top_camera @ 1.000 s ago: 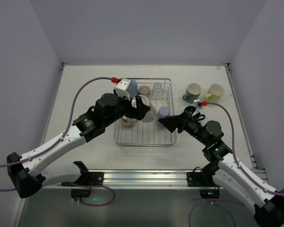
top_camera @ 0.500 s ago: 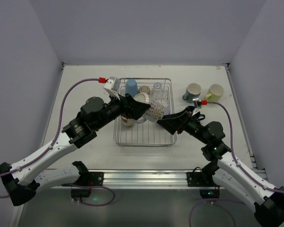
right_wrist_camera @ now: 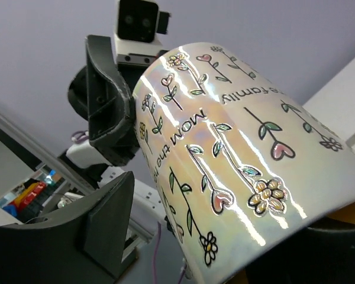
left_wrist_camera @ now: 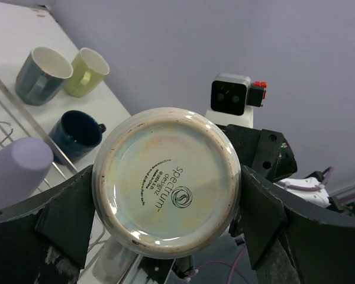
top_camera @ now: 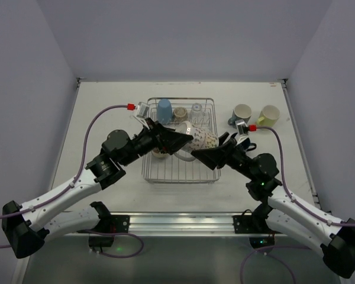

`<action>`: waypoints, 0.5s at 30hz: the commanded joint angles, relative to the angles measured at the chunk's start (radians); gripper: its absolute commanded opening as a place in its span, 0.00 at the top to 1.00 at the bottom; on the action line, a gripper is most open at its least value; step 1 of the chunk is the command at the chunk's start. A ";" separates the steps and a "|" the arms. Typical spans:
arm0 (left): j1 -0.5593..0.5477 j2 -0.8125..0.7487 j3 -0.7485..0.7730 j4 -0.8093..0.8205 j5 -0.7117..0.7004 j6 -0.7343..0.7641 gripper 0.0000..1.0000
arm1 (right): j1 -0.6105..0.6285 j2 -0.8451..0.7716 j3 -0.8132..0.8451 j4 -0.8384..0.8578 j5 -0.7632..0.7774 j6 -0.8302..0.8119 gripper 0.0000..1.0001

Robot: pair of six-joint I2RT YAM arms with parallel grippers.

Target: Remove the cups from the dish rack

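Observation:
A white mug with flower drawings (top_camera: 200,138) hangs on its side above the dish rack (top_camera: 180,170). My left gripper (top_camera: 186,142) is shut on its base end; both fingers press the base (left_wrist_camera: 165,180). My right gripper (top_camera: 213,148) stands open around the mug's wall (right_wrist_camera: 236,154), with a gap at one finger (right_wrist_camera: 106,219); the other finger shows partly, at the mug's open mouth. In the rack stand a light blue cup (top_camera: 164,109), a beige cup (top_camera: 180,112), a clear cup (top_camera: 196,110) and a lavender cup (left_wrist_camera: 18,171).
On the table right of the rack stand a grey-teal mug (top_camera: 241,114), a yellow-green mug (top_camera: 269,115) and a dark blue mug (left_wrist_camera: 77,135). Another cup (top_camera: 160,152) sits in the rack under my left arm. Purple walls close in on three sides.
My left gripper has lifted the flowered mug out of the rack and swung it right. The right gripper has come up around it and its jaws have narrowed.

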 commanded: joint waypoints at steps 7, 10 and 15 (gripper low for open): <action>0.003 -0.047 0.016 0.222 0.094 -0.079 0.43 | 0.056 0.014 0.045 0.318 0.122 0.023 0.81; 0.005 -0.081 0.031 0.133 0.080 -0.021 0.17 | 0.056 0.001 0.037 0.312 0.113 0.028 1.00; 0.005 -0.136 0.054 -0.042 0.048 0.097 0.00 | 0.056 -0.046 0.048 0.182 0.113 0.008 1.00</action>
